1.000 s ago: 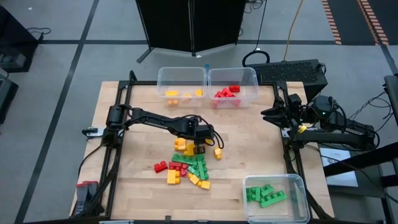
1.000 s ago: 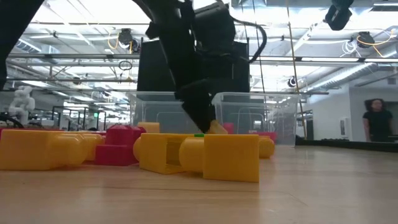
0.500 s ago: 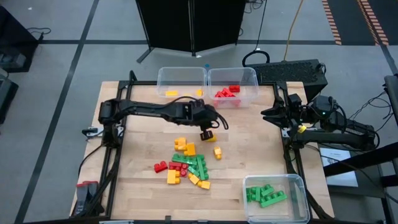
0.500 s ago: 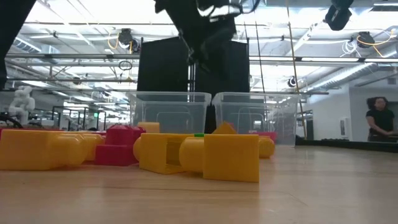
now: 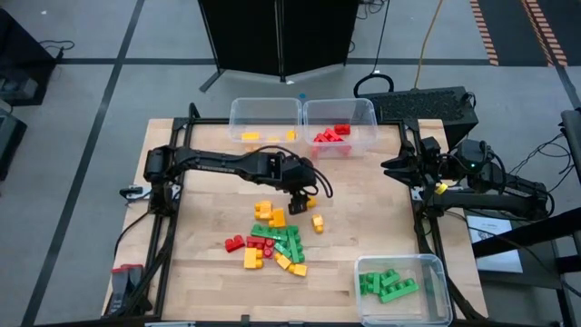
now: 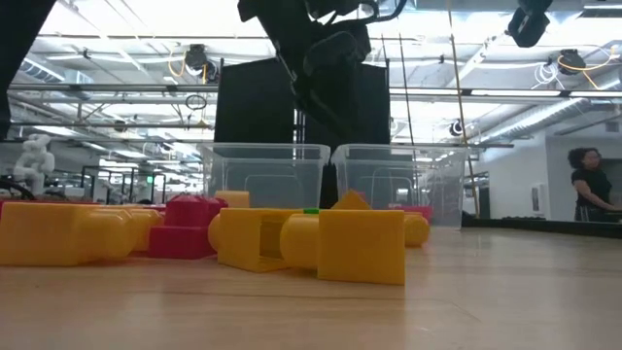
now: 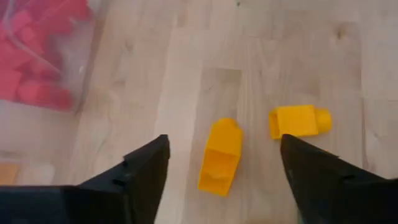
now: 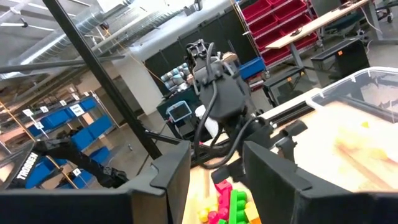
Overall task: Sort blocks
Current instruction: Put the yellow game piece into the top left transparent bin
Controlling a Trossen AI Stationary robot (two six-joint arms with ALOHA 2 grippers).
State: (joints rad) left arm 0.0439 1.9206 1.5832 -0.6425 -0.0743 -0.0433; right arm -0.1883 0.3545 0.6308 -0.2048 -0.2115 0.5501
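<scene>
My left gripper [image 5: 300, 193] hangs open above the table's middle, just far of the pile of red, yellow and green blocks [image 5: 272, 238]. In the left wrist view its two fingers [image 7: 224, 143] stand wide apart, and a yellow block [image 7: 221, 158] lies on its side on the wood below the gap, touching neither finger. A second yellow block [image 7: 300, 121] lies close beside it. My right gripper [image 5: 399, 167] waits open at the table's right edge, held level and high, with nothing between its fingers [image 8: 217, 186].
Two clear bins stand at the far edge: one with yellow blocks [image 5: 265, 121], one with red blocks [image 5: 339, 127]. A third bin with green blocks [image 5: 402, 289] stands at the near right corner. Bare wood lies left of the pile. A person shows in the room beyond [image 6: 591, 185].
My left gripper has risen from the pile and gone a little toward the far edge, then opened. A yellow block from the pile's far right side now lies on the table under the open fingers, slightly farther back than where the gripper reached in.
</scene>
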